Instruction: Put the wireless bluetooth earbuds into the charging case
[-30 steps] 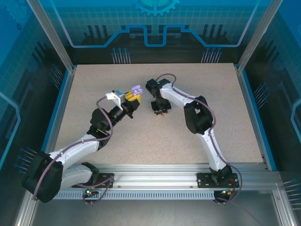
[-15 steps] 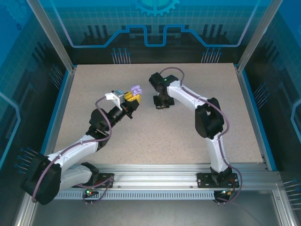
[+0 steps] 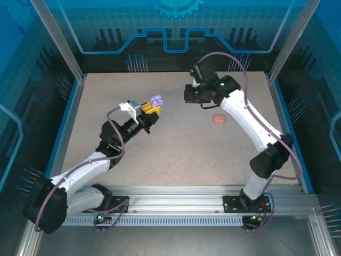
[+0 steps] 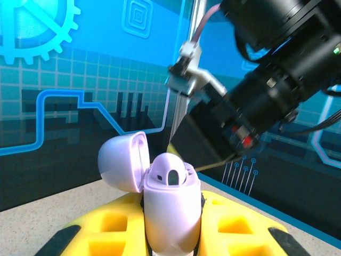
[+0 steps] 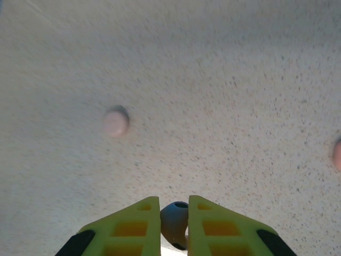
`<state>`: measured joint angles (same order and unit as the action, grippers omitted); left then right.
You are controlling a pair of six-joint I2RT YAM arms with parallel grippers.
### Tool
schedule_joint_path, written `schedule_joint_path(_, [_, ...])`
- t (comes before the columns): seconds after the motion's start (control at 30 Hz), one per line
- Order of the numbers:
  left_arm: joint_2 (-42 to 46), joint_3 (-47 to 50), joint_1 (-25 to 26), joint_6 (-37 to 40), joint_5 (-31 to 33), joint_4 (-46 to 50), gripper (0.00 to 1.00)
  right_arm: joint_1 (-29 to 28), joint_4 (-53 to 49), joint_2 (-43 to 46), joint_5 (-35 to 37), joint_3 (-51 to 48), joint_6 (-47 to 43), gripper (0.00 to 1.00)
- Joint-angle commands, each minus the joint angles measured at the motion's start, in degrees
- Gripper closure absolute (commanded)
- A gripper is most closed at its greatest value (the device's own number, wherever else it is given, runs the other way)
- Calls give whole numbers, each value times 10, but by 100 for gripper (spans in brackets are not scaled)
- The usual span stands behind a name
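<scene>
Left gripper (image 3: 151,112): left of centre, jaws clamped on the body of the purple charging case (image 4: 170,213). The case stands upright with its lid (image 4: 123,160) hinged open to the left.
Right gripper (image 5: 174,205): far, right of centre, above the table (image 3: 176,154). Jaws nearly closed, pinching one greyish-purple earbud (image 5: 174,226).
Pink case (image 3: 218,119): on the table, near and right of the right gripper.

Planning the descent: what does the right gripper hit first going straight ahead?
The right gripper, shut on a bud, would probably meet bare table first; a pink blob lies left of that line. Height well above the table.
</scene>
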<state>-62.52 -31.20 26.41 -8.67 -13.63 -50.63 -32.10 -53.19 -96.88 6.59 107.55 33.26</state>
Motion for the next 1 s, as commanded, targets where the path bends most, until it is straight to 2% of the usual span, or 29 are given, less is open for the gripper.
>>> schedule_joint_path(0.0, [-2, -24, 5, 20, -29, -3, 100, 6, 32, 42, -25, -4, 12, 84])
schedule_joint_path(0.27, [-14, -39, 48, 69, -36, 1, 100, 0, 82, 109, -62, -14, 23, 84])
schedule_joint_path(0.57, [-67, -60, 95, 84, 19, -77, 100, -17, 191, 191, -88, -98, 42, 83])
schedule_joint_path(0.8, [-114, -90, 112, 88, 47, -115, 100, -35, 253, 239, -89, -154, 54, 82])
schedule_joint_path(0.97, [-138, -109, 115, 89, 53, -126, 100, -45, 261, 250, -90, -168, 58, 82])
